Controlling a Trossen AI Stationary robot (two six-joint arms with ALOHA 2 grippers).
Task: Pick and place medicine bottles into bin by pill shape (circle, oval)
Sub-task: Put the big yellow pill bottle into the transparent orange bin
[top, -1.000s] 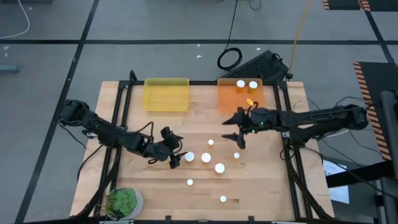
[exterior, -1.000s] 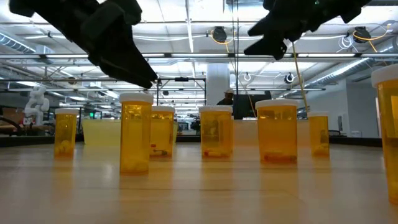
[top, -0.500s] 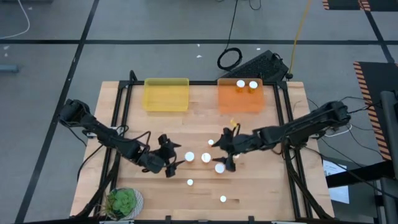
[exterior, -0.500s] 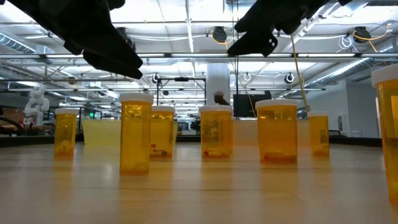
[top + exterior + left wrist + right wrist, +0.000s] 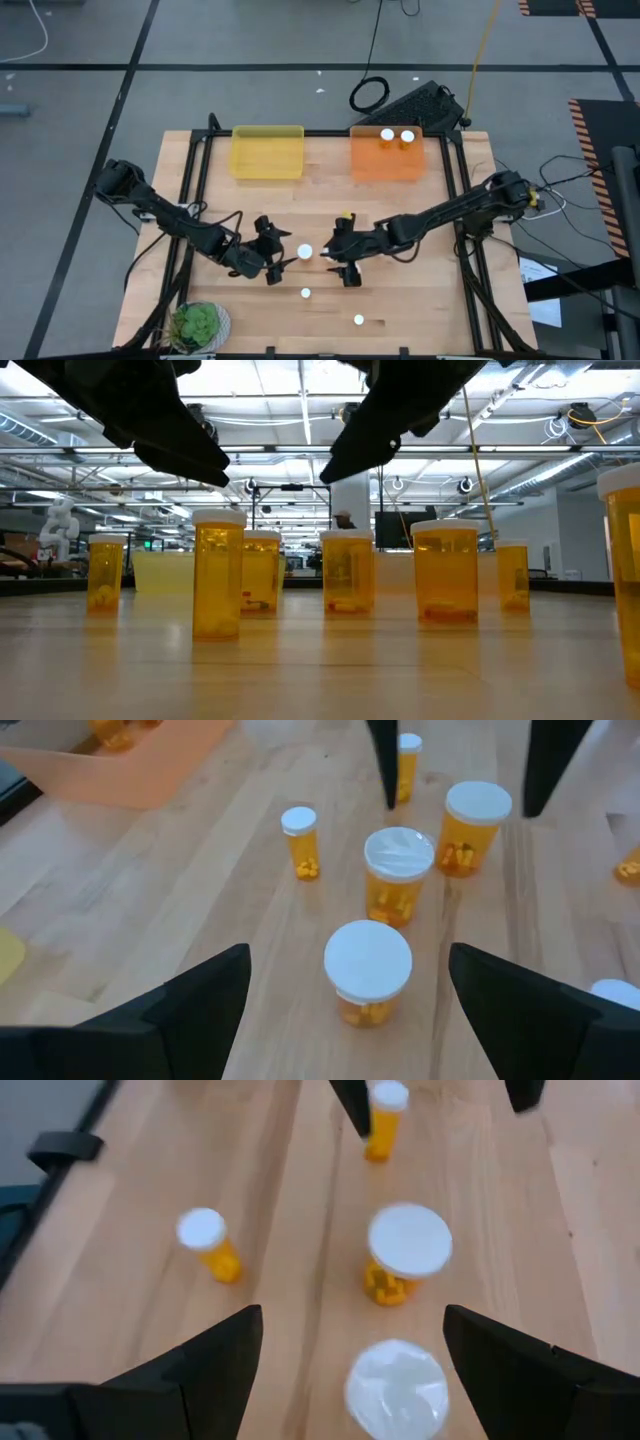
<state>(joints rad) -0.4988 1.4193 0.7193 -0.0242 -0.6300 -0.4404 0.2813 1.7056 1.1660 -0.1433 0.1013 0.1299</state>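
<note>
- Hovering over the central medicine bottles [image 5: 304, 252], both the left gripper [image 5: 277, 262] and the right gripper [image 5: 342, 266] are spread wide, nothing held.
- One cap should be centred between the fingers before descent; pill shape is probably best read first.

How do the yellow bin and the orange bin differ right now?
The yellow bin is pale yellow and sits toward the left arm's side; the orange bin is orange and sits toward the right arm's side. The orange bin already holds two white-capped medicine bottles, while no bottles show in the yellow bin. Both are shallow rectangular trays of similar size, lying along the table's far edge.
</note>
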